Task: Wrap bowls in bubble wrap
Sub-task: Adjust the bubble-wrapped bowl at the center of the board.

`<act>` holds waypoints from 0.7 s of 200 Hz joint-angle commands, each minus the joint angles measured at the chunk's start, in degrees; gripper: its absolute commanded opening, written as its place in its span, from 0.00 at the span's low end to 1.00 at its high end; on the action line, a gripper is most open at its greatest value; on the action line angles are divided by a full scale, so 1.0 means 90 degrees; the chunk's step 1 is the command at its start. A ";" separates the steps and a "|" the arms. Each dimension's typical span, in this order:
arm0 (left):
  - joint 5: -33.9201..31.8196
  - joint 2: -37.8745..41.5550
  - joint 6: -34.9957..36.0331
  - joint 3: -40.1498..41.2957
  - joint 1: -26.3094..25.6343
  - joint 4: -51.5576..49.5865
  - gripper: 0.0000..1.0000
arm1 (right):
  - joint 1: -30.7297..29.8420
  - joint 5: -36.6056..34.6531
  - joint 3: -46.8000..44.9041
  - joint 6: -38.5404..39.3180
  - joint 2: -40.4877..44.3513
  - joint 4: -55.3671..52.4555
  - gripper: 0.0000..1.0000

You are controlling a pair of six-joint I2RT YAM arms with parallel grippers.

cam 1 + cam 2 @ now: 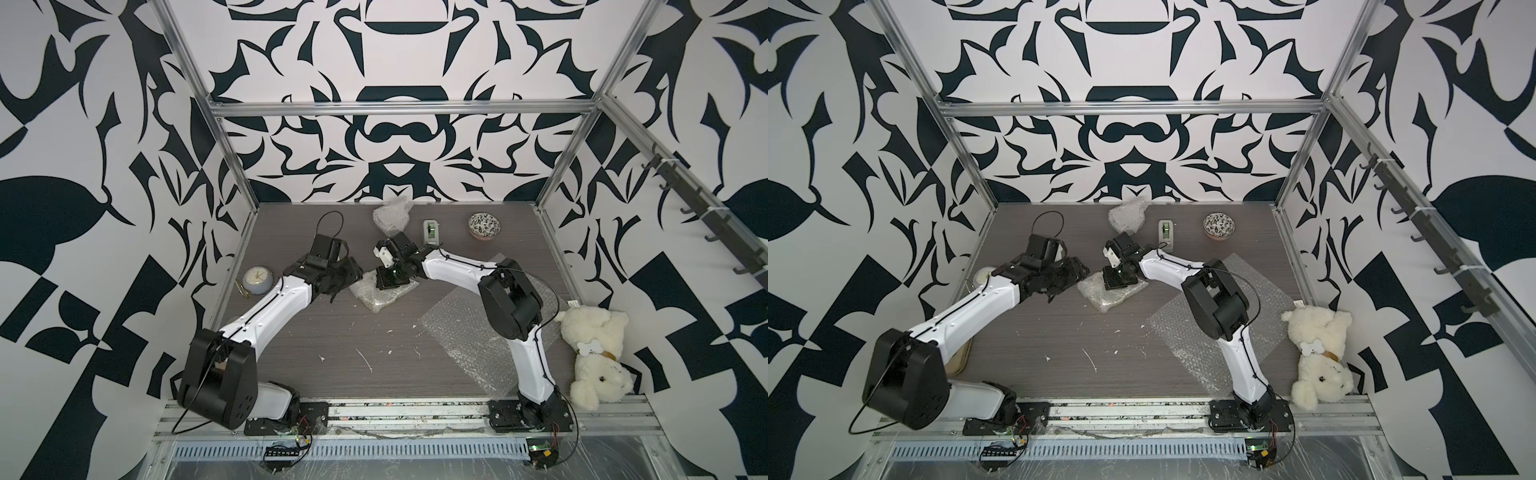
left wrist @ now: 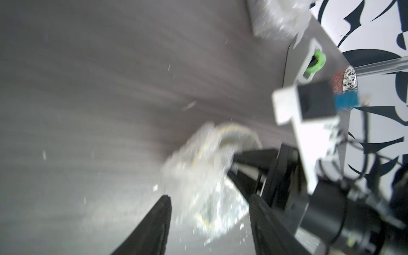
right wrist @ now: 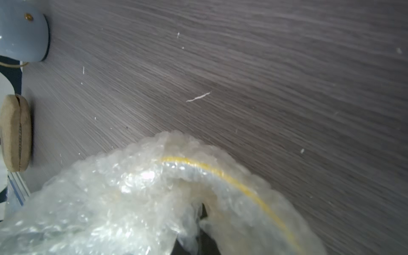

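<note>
A bowl with a yellow rim line (image 3: pixel 220 172) lies mid-table, bundled in crumpled bubble wrap (image 1: pixel 374 297) (image 1: pixel 1104 299) (image 2: pixel 205 167). My right gripper (image 1: pixel 388 282) (image 3: pixel 203 220) presses down into the bundle, shut on a fold of the film, which hides most of its fingers. My left gripper (image 1: pixel 338 286) (image 2: pixel 209 196) sits just left of the bundle, open, with the wrap's edge lying beyond its fingertips (image 2: pixel 159 220). A black-and-white floral bowl (image 1: pixel 484 224) (image 1: pixel 1219 224) stands bare at the back right. Another bubble-wrap bundle (image 1: pixel 390 214) lies against the back wall. A flat sheet of bubble wrap (image 1: pixel 469 336) lies under the right arm.
A white tape dispenser (image 1: pixel 431 232) stands between the back bundle and the floral bowl. A grey clock (image 1: pixel 257 280) sits at the left edge and a white teddy bear (image 1: pixel 594 353) at the right edge. A tan zipped case lies by the table's left edge.
</note>
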State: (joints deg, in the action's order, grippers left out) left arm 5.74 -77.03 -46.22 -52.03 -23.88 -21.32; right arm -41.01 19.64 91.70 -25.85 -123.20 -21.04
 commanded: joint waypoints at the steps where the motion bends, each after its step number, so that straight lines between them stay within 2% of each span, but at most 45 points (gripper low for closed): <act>1: 0.0388 0.0355 -0.0916 0.0544 -0.0206 0.0419 0.70 | -0.0028 -0.0180 -0.0011 -0.0312 -0.0052 0.0193 0.00; 8: 0.0588 0.0316 -0.1140 0.0707 -0.0244 0.0615 0.72 | -0.0028 -0.0183 -0.0049 -0.0363 -0.0033 0.0249 0.00; 37: 0.1339 -0.0203 -0.1809 0.1093 -0.0287 0.1767 0.73 | -0.0033 -0.0200 -0.0145 -0.0429 0.0034 0.0370 0.00; 74: 0.1190 -0.0878 -0.1884 0.1092 -0.0296 0.2020 0.70 | -0.0031 -0.0176 -0.0213 -0.0465 0.0157 0.0386 0.00; 98: 0.0861 -0.1259 -0.1646 0.0964 -0.0247 0.2019 0.68 | -0.0032 -0.0094 -0.0266 -0.0535 0.0257 0.0447 0.00; 140: 0.0345 -0.1576 -0.0642 0.0674 0.0080 0.1243 0.61 | -0.0015 -0.0070 -0.0305 -0.0465 0.0520 0.0365 0.01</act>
State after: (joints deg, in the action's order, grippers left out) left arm 13.47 -90.28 -58.17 -44.36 -25.10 -5.72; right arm -41.01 19.46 89.56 -30.11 -122.63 -16.82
